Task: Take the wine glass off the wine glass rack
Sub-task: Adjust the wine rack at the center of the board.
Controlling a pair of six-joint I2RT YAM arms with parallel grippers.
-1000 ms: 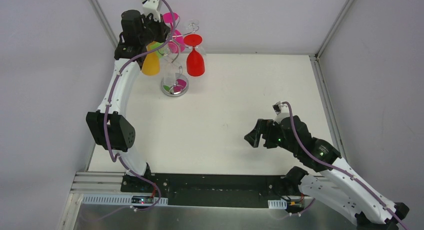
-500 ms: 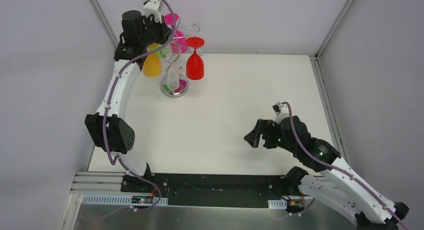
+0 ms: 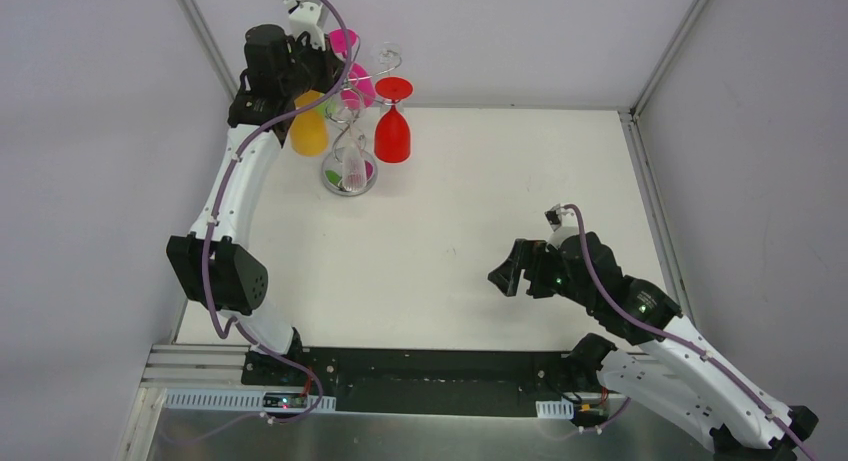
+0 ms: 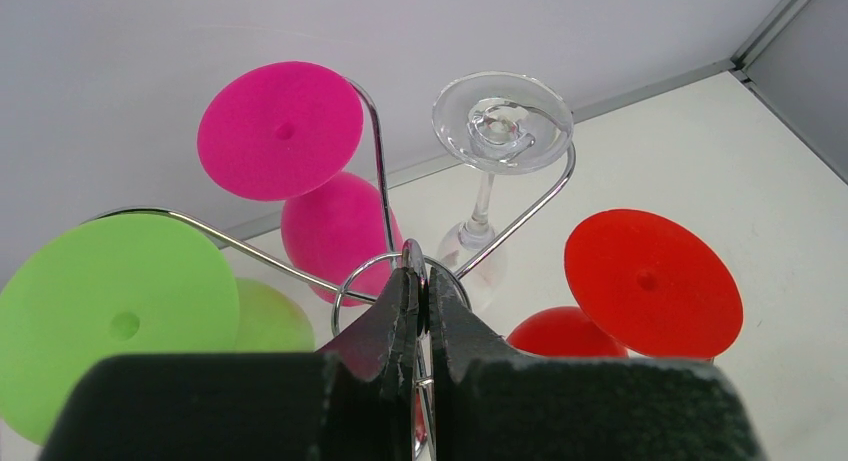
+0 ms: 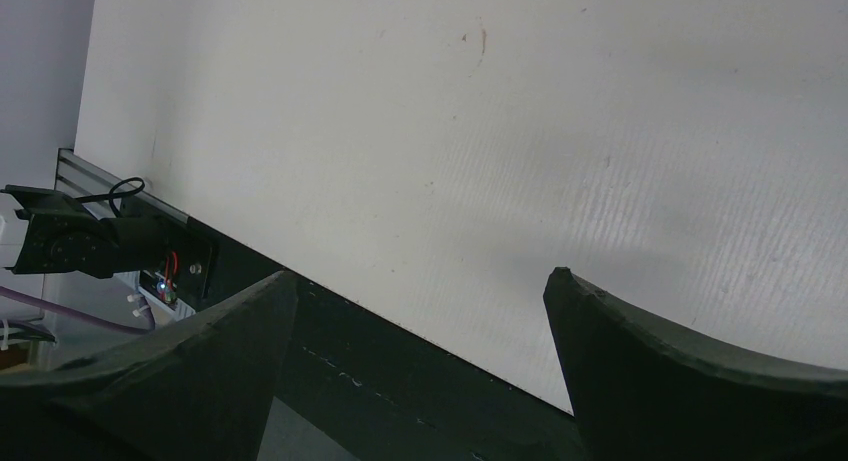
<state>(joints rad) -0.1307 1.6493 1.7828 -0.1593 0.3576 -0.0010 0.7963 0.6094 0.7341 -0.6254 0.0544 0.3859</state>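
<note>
The chrome wine glass rack (image 3: 349,177) stands at the table's far left corner. Several wine glasses hang from its arms, bowls down: pink (image 4: 281,131), green (image 4: 118,321), clear (image 4: 502,121) and red (image 4: 651,282), and an orange one (image 3: 308,131) that shows only in the top view. My left gripper (image 4: 421,272) is above the rack, shut on the wire ring (image 4: 352,281) at its top; it holds no glass. My right gripper (image 3: 506,277) hangs open over the bare table at the right, far from the rack, with nothing between its fingers (image 5: 240,321).
Grey walls close in behind and left of the rack, with a metal corner post (image 3: 205,36) next to the left arm. A black strip and a metal rail (image 3: 420,381) run along the near edge, between the arm bases.
The left gripper, still shut on the rack's top, has barely moved. The red and orange glasses have shifted only slightly with it, and the clear glass still hangs over the base. The right arm is still.
</note>
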